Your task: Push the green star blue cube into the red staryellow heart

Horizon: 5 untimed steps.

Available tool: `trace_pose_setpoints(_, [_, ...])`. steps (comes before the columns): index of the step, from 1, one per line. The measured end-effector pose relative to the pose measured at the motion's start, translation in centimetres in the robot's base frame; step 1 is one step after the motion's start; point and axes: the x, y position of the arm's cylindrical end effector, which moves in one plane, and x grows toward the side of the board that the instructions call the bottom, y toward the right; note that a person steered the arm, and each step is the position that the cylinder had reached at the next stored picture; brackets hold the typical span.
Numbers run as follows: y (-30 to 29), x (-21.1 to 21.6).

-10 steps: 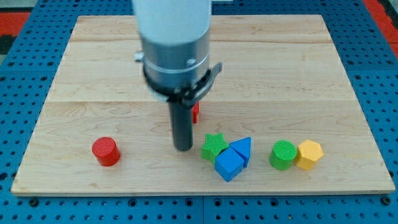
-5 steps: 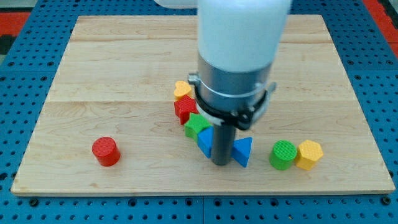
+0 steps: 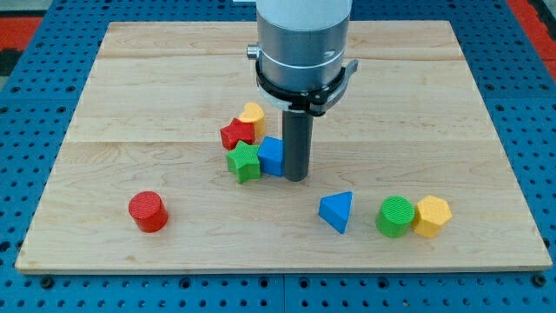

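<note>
Pale wooden desk [image 3: 130,104], made of joined planks, resting on a blue perforated base [image 3: 26,130].

Items directly on the desk:
- Yellow heart block [image 3: 253,114] and red star block [image 3: 236,134], touching, near the centre.
- Green star block [image 3: 244,162] just below the red star, with a blue cube [image 3: 271,156] touching its right side (the four form one tight cluster).
- My tip [image 3: 295,177] stands on the surface against the blue cube's right side.
- Blue triangular block [image 3: 337,210], apart, toward the view's bottom right.
- Green cylinder [image 3: 396,216] and yellow hexagonal block [image 3: 432,215], touching, further right.
- Red cylinder [image 3: 148,211], alone at the view's lower left.
</note>
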Motion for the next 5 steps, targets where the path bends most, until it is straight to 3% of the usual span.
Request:
trace_pose_setpoints(3, [0.0,-4.8])
trace_pose_setpoints(4, [4.4,-1.8])
trace_pose_setpoints(5, [9.5,-3.6])
